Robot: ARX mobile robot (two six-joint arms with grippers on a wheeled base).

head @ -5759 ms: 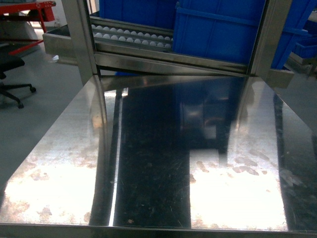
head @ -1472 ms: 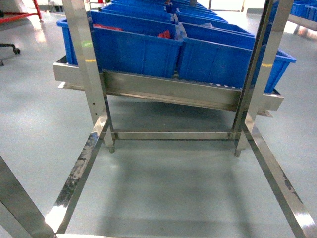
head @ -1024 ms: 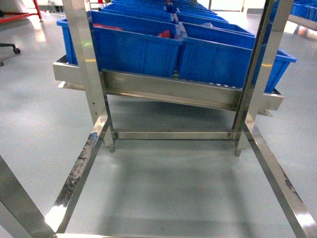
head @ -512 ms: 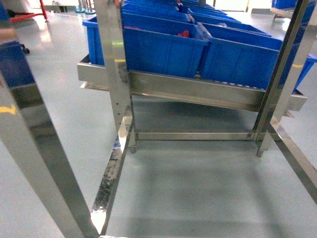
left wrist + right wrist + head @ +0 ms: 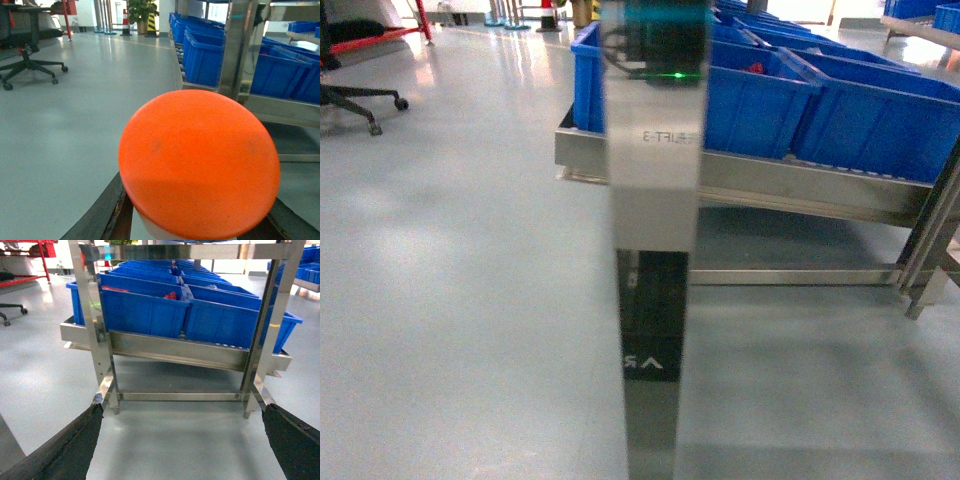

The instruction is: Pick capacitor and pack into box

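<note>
Between the left claw (image 5: 200, 220)'s dark fingers sits an orange-topped object (image 5: 200, 165), apparently gripped; the right claw (image 5: 182, 440) hangs wide open over bare floor. Beyond stand blue bins (image 5: 145, 310) on a steel rack (image 5: 650, 250). Likely boxes and capacitor are in sight, but a blind reach risks clipping that post.

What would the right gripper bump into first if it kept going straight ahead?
Probably the steel rack. The right gripper is open, with nothing between its fingers, and only bare grey floor lies ahead before the rack's low crossbar and the blue bins above it. Depth is hard to judge.
</note>
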